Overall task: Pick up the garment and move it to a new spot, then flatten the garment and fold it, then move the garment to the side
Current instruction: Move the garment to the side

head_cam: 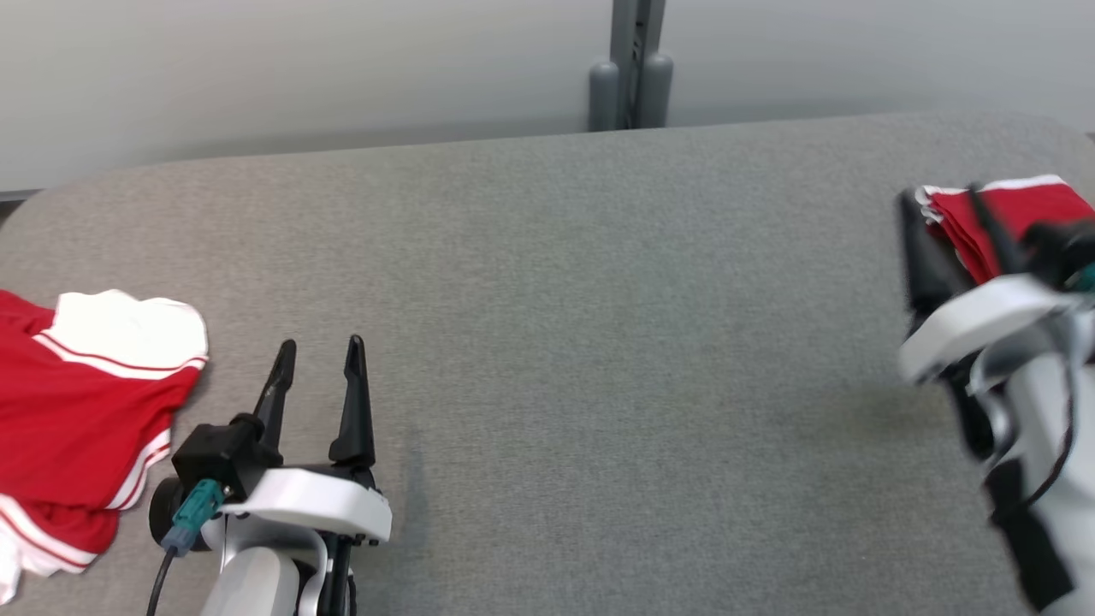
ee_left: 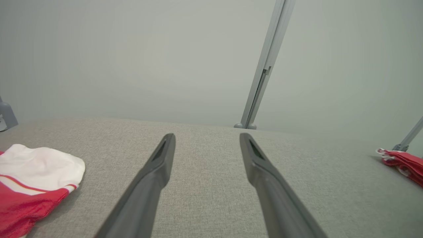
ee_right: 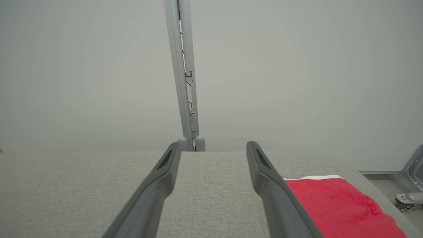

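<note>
While both grippers stand empty, I read the left gripper point(head_cam: 322, 342) at the lower left of the head view, its two dark fingers set wide apart and pointing away from the robot. In the left wrist view the same gripper point(ee_left: 207, 135) shows bare grey cloth between its fingers, with nothing in the jaws. Just to the left of it lies the crumpled garment point(head_cam: 77, 411), red with white stripes and one white sleeve turned towards the gripper; it is near the fingers but apart from them, at the left edge of the table point(head_cam: 556, 342). The right gripper point(head_cam: 941, 205) is blurred in the head view, so I take its state from the right wrist view, where the gripper point(ee_right: 213, 144) is spread wide and holds nothing. Its right-hand finger overlaps the near edge of the folded garment point(ee_right: 333, 208) in that view; it seems to sit above the cloth, but I cannot tell whether they touch. The folded garment point(head_cam: 1018, 214) rests as a flat red stack with a white border at the far right of the table, well apart from the crumpled garment. Beyond the table's far edge a grey post point(head_cam: 631, 68) stands upright against a pale wall point(head_cam: 257, 68).
</note>
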Motion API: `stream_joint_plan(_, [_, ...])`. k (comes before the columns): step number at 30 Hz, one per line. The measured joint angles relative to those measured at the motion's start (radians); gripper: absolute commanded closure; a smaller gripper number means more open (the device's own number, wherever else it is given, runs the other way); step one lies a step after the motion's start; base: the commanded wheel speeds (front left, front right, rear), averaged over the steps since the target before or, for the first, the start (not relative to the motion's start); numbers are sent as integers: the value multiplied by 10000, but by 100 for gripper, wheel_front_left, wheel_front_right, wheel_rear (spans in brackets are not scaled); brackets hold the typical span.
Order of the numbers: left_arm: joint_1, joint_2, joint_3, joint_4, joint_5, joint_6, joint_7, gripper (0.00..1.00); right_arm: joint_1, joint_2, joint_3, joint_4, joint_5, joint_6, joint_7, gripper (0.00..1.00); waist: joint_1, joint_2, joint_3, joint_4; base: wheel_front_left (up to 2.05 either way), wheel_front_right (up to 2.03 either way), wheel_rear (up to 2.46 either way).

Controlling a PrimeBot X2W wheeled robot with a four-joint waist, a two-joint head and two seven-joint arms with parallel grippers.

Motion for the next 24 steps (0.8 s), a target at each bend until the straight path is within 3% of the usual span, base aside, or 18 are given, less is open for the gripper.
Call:
stream_joint_plan(9, [892, -79, 186, -173, -61, -36, -17, 0, 3683, 1952, -2305, -3235, -2017, 2, 0, 0, 0, 0, -619, 428, 0, 0, 0])
stream_joint_plan(14, [1362, -90, 94, -328, -111, 40, -17, 0, 4924, 2113, -2673, -4385, -2297, 0, 0, 0, 0, 0, -814, 557, 0, 0, 0])
stream_joint_plan(24, [1637, -100, -121, -514, -86, 270, -17, 0, 5811, 2151, -1837, -5185, -1342, 2, 33, 0, 0, 0, -911, 549, 0, 0, 0])
